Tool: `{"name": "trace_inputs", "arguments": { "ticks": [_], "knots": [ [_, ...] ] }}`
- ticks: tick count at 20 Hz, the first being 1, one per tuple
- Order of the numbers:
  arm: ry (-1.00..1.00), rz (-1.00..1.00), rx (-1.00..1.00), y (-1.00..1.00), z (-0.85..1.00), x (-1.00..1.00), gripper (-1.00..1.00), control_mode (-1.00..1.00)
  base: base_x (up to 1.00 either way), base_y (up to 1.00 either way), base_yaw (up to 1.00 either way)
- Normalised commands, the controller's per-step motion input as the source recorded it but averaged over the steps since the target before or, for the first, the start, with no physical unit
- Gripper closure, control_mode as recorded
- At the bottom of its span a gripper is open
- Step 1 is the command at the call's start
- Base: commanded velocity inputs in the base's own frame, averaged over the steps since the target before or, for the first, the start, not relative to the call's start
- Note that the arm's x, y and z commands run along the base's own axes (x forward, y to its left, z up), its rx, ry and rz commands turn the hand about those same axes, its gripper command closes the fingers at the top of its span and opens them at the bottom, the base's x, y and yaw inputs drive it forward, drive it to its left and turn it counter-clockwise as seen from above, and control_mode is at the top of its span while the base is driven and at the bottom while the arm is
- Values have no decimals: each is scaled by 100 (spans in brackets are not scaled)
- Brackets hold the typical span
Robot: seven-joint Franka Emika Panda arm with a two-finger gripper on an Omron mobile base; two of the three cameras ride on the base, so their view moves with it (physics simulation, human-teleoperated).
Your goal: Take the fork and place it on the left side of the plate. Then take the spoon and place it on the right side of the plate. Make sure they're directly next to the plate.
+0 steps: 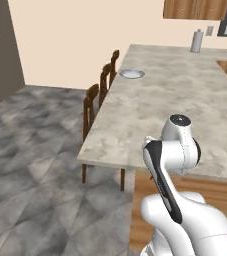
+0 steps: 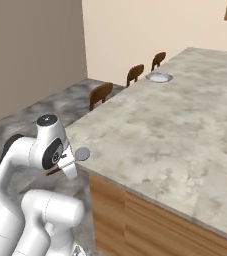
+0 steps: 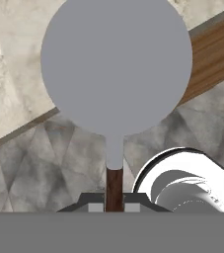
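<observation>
My gripper (image 3: 114, 206) is shut on the dark brown handle of the spoon (image 3: 116, 64), whose round grey bowl points away from the hand. In the right base view the spoon (image 2: 80, 154) sticks out beside the arm's wrist, level with the counter's near corner and off its edge. The plate (image 1: 132, 73) (image 2: 159, 77), grey-rimmed with a white centre, lies far off at the counter's left edge. The fork is out of view.
The long marble counter (image 1: 175, 100) (image 2: 185, 125) stretches ahead over wooden cabinet fronts (image 2: 135, 220). Wooden stools (image 1: 91, 107) (image 2: 101, 94) line its left side. A grey canister (image 1: 197, 41) stands at the far back. Grey tiled floor (image 1: 30, 165) lies to the left.
</observation>
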Motion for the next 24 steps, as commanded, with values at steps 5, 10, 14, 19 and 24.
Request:
{"name": "trace_inputs", "arguments": {
  "ticks": [5,10,14,19,24],
  "knots": [
    [0,0,0,0,0,0,100,100,9,91,-6],
    [0,0,0,0,0,0,100,100,14,87,-10],
    [0,0,0,0,0,0,100,100,19,82,-15],
    [0,0,0,0,0,0,100,100,22,80,-18],
    [0,0,0,0,0,0,100,100,26,77,-20]
  ]
}}
